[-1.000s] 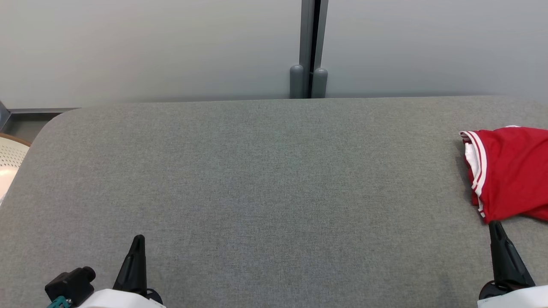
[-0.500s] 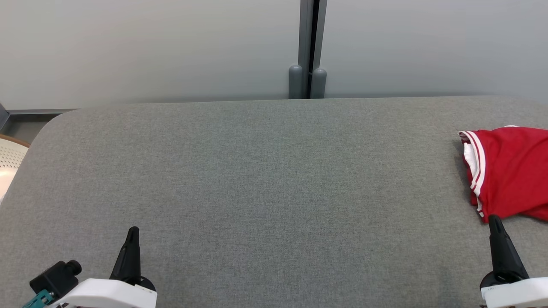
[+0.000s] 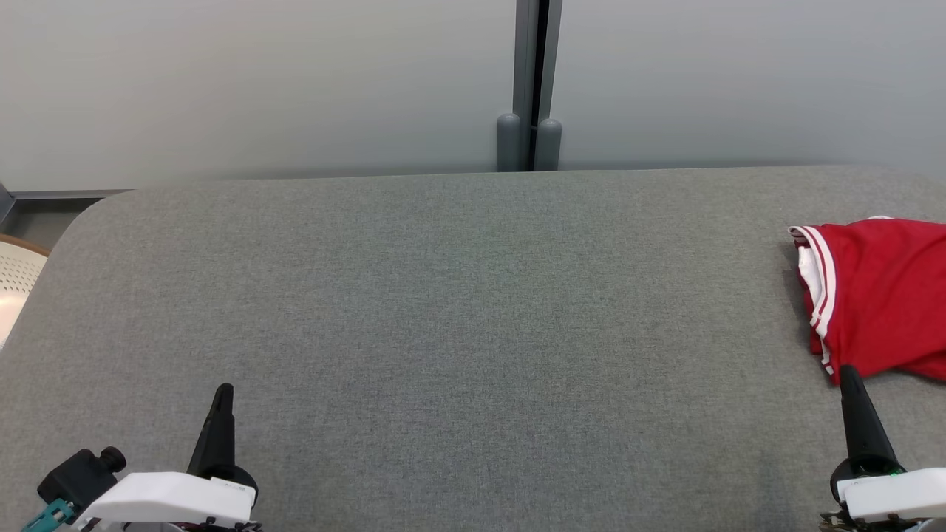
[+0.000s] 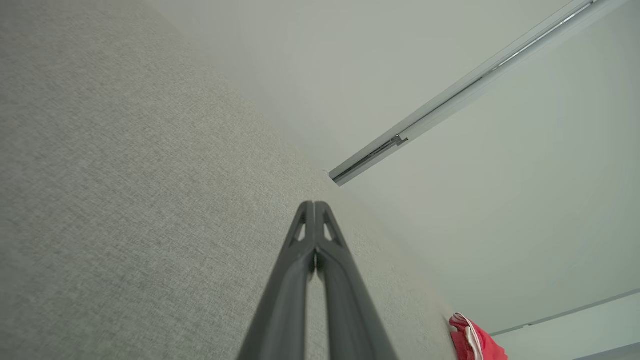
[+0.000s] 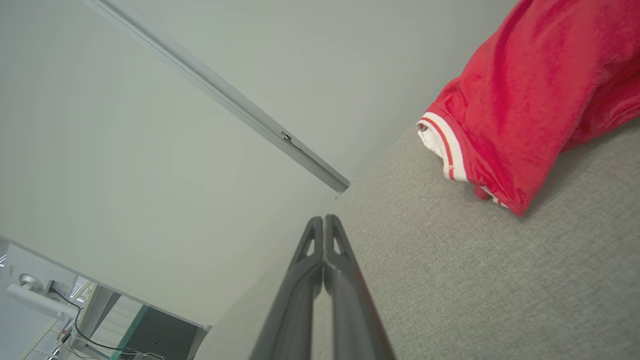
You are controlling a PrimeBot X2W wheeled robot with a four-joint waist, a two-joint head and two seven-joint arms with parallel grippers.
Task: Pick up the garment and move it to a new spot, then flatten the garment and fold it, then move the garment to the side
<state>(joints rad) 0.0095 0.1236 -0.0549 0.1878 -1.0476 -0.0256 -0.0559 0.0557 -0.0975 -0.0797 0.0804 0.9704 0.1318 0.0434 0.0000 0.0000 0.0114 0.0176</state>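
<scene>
The garment [image 3: 883, 295] is red with white-striped trim. It lies bunched at the right edge of the grey table [image 3: 458, 295] and runs out of the head view. My right gripper [image 3: 847, 373] stands shut just in front of the garment's near corner, with nothing in it. In the right wrist view the garment [image 5: 525, 105] lies up and to the right of the closed right gripper [image 5: 324, 220]. My left gripper [image 3: 222, 391] is shut and empty at the lower left, far from the cloth. In the left wrist view the left gripper [image 4: 314, 206] points across the table, and a bit of the garment [image 4: 472, 340] shows.
A pale partition wall with a grey post [image 3: 529, 140] runs behind the table. A perforated white seat [image 3: 15, 277] sits off the table's left edge. In the right wrist view, office equipment [image 5: 45, 300] stands beyond the wall.
Both grippers have crept a little forward in the head view. The picture has shifted slightly, so the camera moved too. The garment lies as before.
</scene>
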